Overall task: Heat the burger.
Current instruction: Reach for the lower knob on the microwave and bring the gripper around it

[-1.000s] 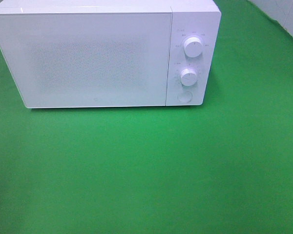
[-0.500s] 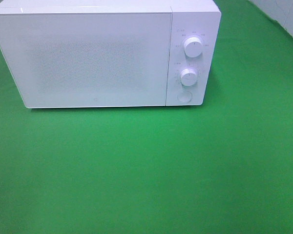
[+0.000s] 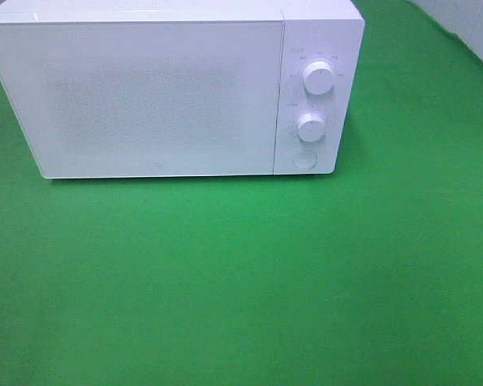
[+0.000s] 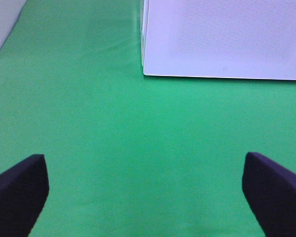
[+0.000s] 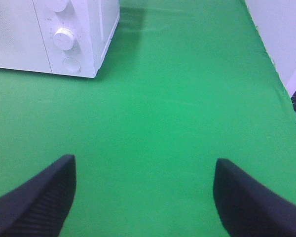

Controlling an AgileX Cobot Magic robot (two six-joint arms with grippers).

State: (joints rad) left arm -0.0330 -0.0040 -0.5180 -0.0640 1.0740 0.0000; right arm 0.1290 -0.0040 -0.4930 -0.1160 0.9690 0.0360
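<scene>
A white microwave [image 3: 161, 88] stands toward the far left corner of the bench [image 3: 241, 281], its door [image 3: 145, 96] shut flush and facing the near edge, so that either arm can reach the front and the controls without going round it. The control strip is on the side of the oven nearer the right edge: an upper dial [image 3: 319, 77], a lower dial [image 3: 311, 126] and a round button [image 3: 304, 159] below them. That probably makes them the right arm's business, and the right wrist camera does look toward that corner of the oven. The burger is in none of the views. The green cloth in front of the oven is bare, and the door is too pale and frosted to show whether anything sits inside, so I cannot tell where the burger is. The left tool [image 4: 144, 165] hangs over the cloth well short of the door with its fingers spread wide and nothing between them. The right tool [image 5: 145, 163] is likewise wide and empty, over the cloth nearer the right edge. Neither touches anything, and both sit outside the high view, which reads as a waiting pose. Held against the earlier frames, nothing has changed: the oven is in the same spot, the door is shut as before, both dials look set the same, and no arm has come into the high view.
</scene>
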